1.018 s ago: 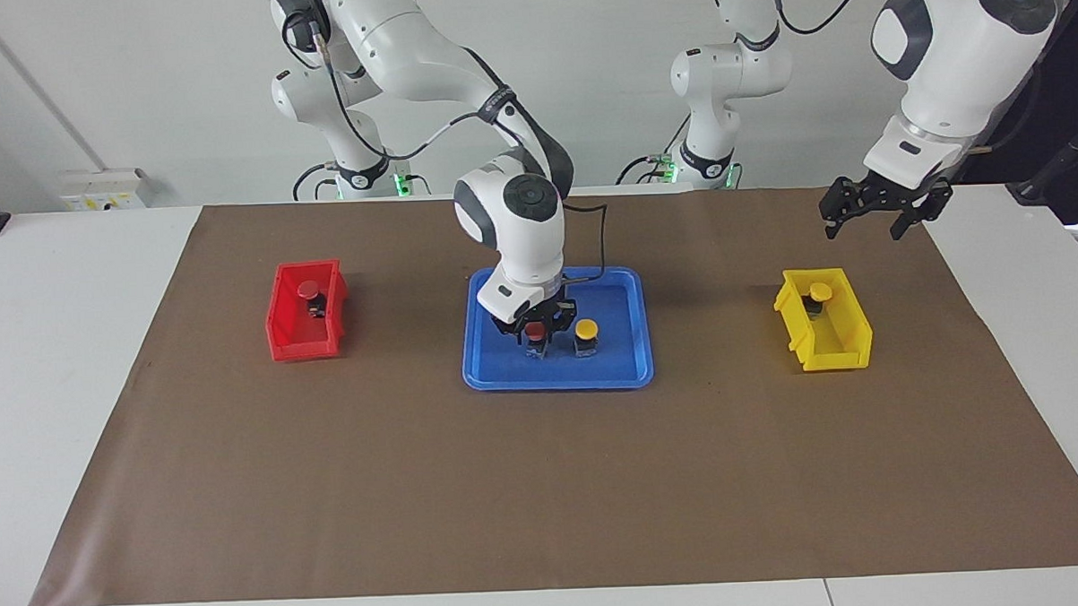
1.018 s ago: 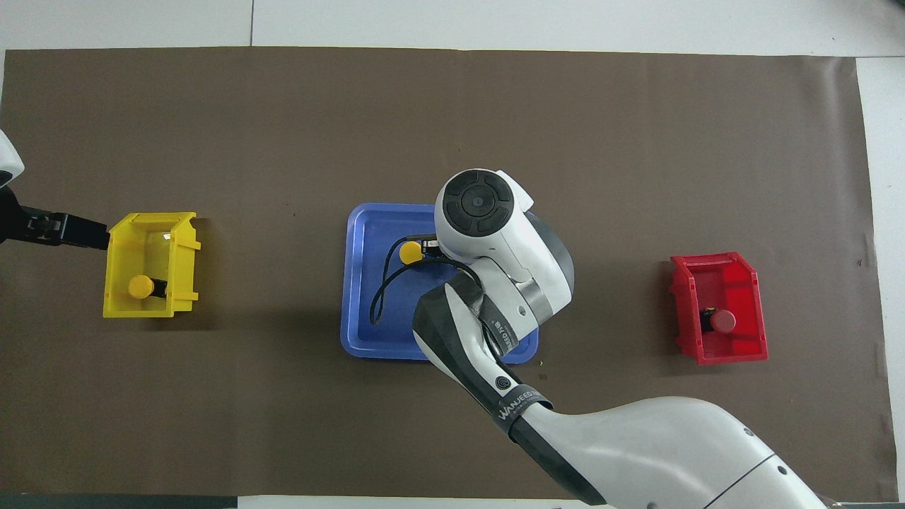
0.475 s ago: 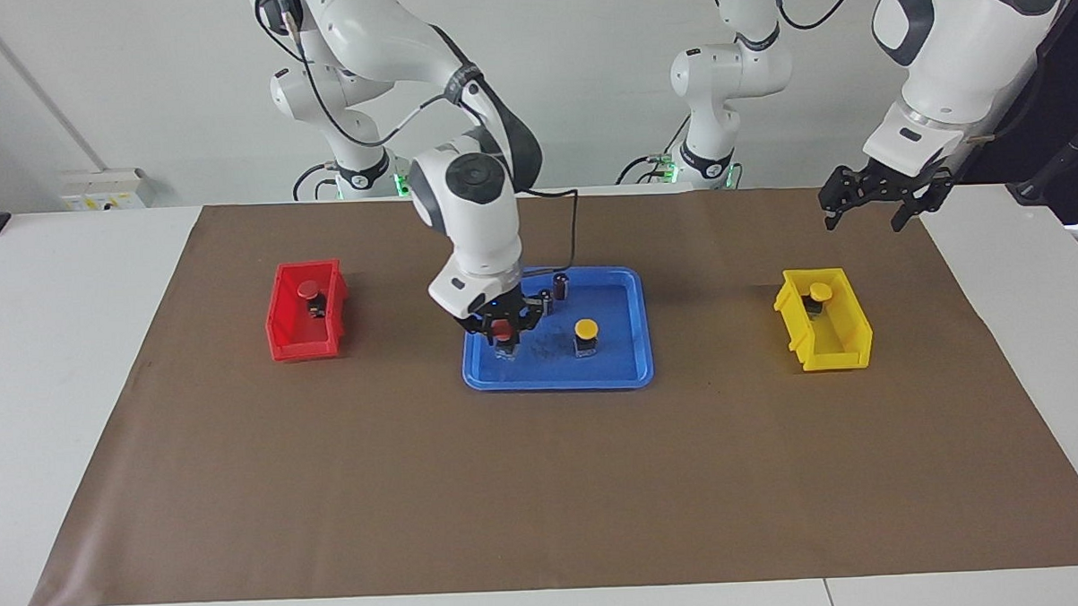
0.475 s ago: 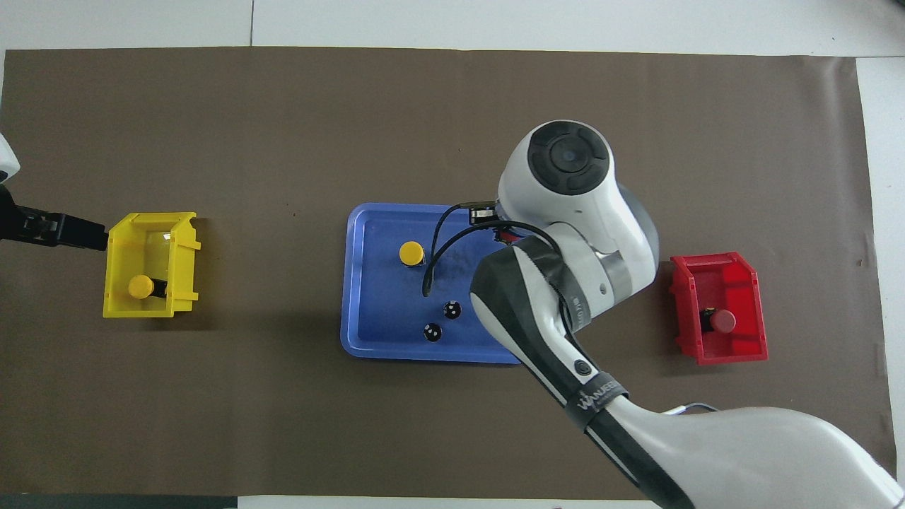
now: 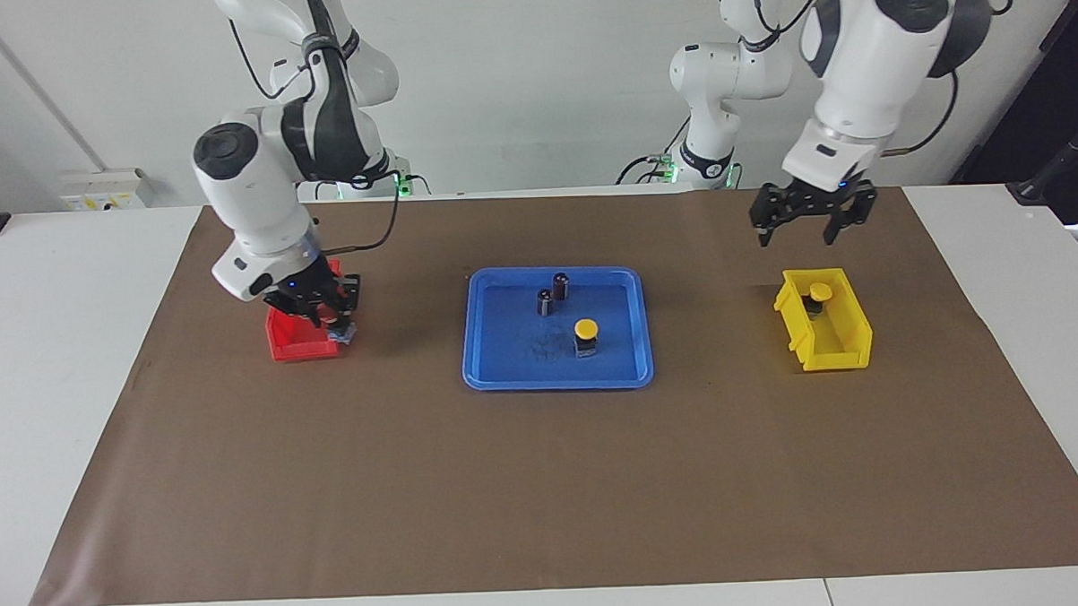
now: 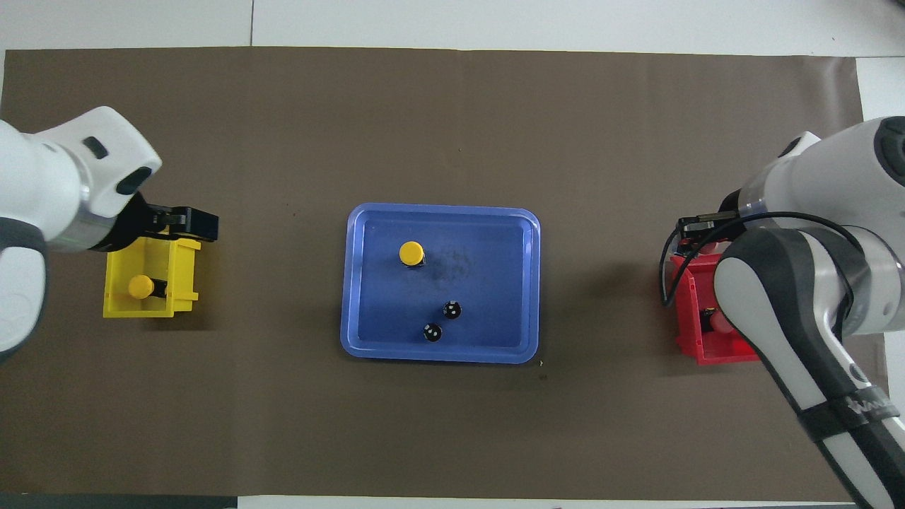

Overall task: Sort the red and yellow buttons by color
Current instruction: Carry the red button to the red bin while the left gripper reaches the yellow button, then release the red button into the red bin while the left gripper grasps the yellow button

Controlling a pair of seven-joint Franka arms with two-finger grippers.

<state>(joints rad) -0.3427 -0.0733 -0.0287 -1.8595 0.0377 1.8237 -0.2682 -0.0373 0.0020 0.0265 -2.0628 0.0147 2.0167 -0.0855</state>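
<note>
One yellow button (image 5: 586,334) stands upright on the blue tray (image 5: 506,376); it also shows in the overhead view (image 6: 411,252). A second yellow button (image 5: 819,294) lies in the yellow bin (image 5: 841,351). My right gripper (image 5: 320,312) hangs over the red bin (image 5: 298,349), shut on a red button (image 5: 335,326). Another red button (image 6: 715,322) lies in the red bin, half hidden by the right arm. My left gripper (image 5: 810,226) is open and empty, in the air near the yellow bin.
Two dark upright cylinders with silvery tops (image 5: 561,286) (image 5: 545,303) stand on the tray, nearer to the robots than the yellow button. Brown paper (image 5: 545,482) covers the table. The red bin is toward the right arm's end, the yellow bin toward the left arm's end.
My right gripper lifted the red button off the tray and carried it to over the red bin. My left gripper moved sideways near the yellow bin, toward the tray.
</note>
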